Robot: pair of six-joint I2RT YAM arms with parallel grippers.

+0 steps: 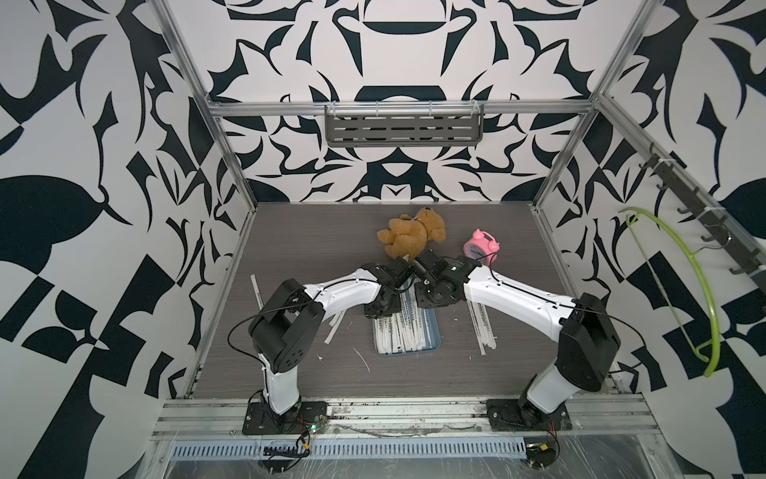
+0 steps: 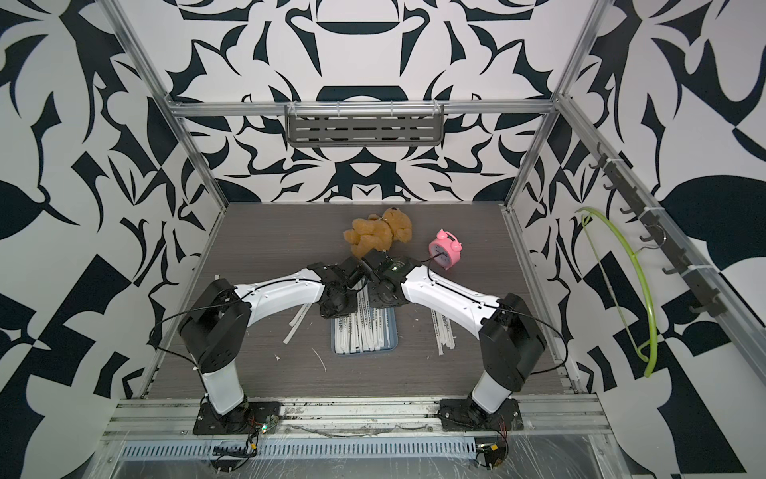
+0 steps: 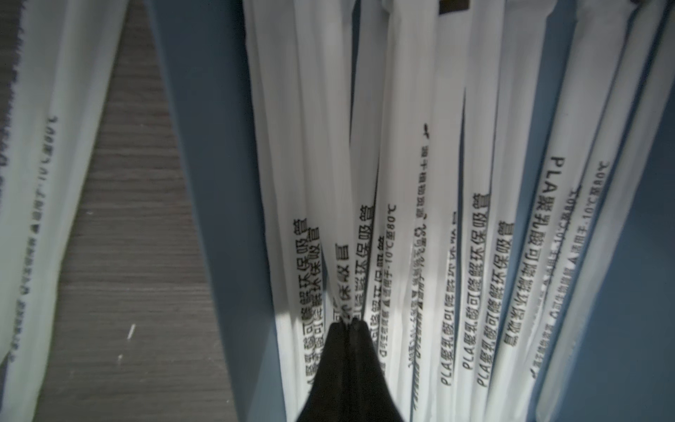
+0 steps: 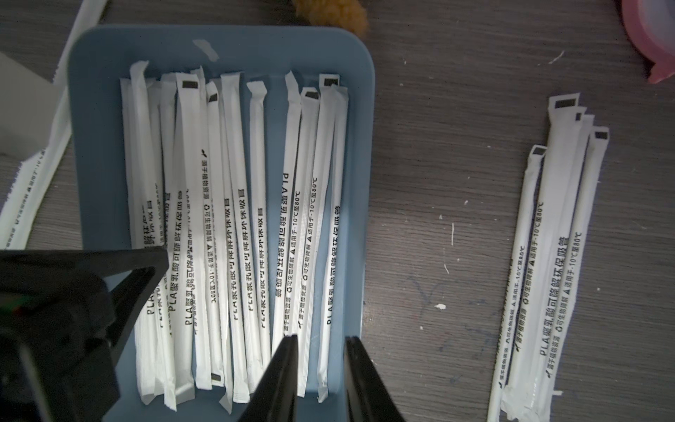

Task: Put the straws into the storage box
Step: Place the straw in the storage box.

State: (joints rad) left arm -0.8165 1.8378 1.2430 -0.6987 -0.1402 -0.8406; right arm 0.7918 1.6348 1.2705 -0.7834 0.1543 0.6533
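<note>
1. Overhead, in both top views the storage box [image 1: 408, 353] [image 2: 364, 352] lies between the two arms. Most of the straws [image 1: 400, 331] are already inside, and loose straws [image 1: 481, 327] rest on the table [image 1: 311, 232] on either side. Both wrists crowd over the box's far end, so a careless swing could knock them together.
2. In the left wrist view, the left gripper [image 3: 347, 323] is closed tight, its tips down on a straw inside the box. I cannot tell whether the wrapper is caught between them. If it is, pulling away could drag that straw back out over the low wall [image 3: 204, 182].
3. In the right wrist view, the right gripper [image 4: 321, 339] stands partly open and empty above the box's end. The loose straws [image 4: 555, 255] lie well apart from it. These flat wrappers will probably slip, or come up several at once.
</note>
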